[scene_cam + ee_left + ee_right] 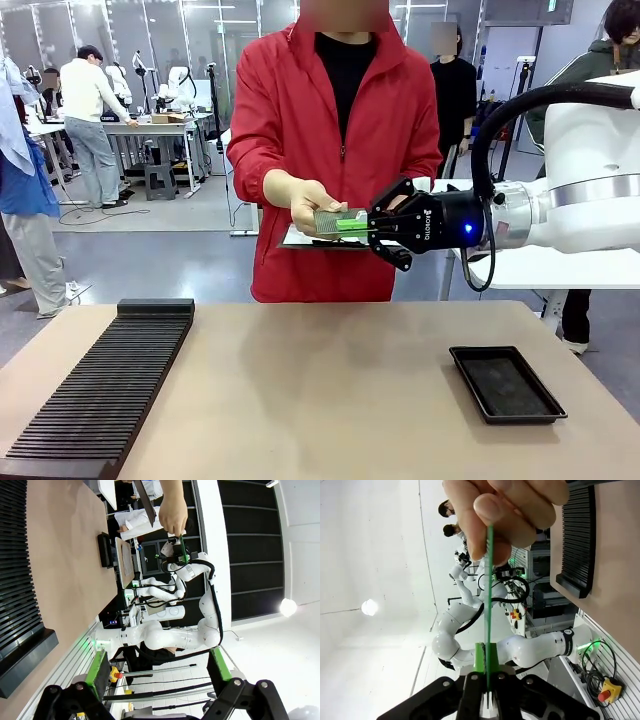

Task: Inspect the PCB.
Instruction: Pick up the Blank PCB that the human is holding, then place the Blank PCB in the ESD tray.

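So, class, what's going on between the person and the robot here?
The right gripper is shut on one end of the PCB, held in mid-air, while a person's hand pinches the other end. Both hold it. The left gripper is open, holding nothing. A black tray sits on the table.

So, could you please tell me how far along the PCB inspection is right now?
Done: the PCB is up off the table. In hand: the right pincer is shut on one end while the person's hand grips the other, a handover whose direction I cannot tell. Left: one side letting go; the left pincer hangs open.
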Available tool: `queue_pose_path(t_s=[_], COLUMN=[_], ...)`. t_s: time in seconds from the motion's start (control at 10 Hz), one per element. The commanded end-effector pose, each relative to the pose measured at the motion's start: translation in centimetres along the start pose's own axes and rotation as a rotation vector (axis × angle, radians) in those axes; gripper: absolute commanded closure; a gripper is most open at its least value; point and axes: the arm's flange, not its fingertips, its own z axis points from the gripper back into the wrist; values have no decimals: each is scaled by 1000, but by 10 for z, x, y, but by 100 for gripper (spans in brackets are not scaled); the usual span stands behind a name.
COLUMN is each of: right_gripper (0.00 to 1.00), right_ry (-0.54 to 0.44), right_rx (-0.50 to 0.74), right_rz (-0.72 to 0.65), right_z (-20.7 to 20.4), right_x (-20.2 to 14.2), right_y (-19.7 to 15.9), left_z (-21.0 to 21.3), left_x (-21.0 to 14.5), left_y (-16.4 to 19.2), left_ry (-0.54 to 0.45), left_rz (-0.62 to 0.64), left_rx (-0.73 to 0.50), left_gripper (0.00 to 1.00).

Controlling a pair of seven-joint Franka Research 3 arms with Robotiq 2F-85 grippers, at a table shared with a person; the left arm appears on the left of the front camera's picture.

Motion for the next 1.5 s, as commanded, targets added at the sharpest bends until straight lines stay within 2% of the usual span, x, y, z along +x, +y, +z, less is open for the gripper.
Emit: queue_pose_path(t_s=[0.0,1.4], right_gripper=[100,100], right_ry=[-1,-1], right_rx=[-3,-3], right_rz=[1,1], right_z=[0,0], right_x=[0,0], right_y=[0,0], left_z=[0,0], left_x=[-4,-4], left_y=[-3,-3], left_ry=[5,5], left_rz=[3,3], left_rx=[6,6], left_gripper=[0,0])
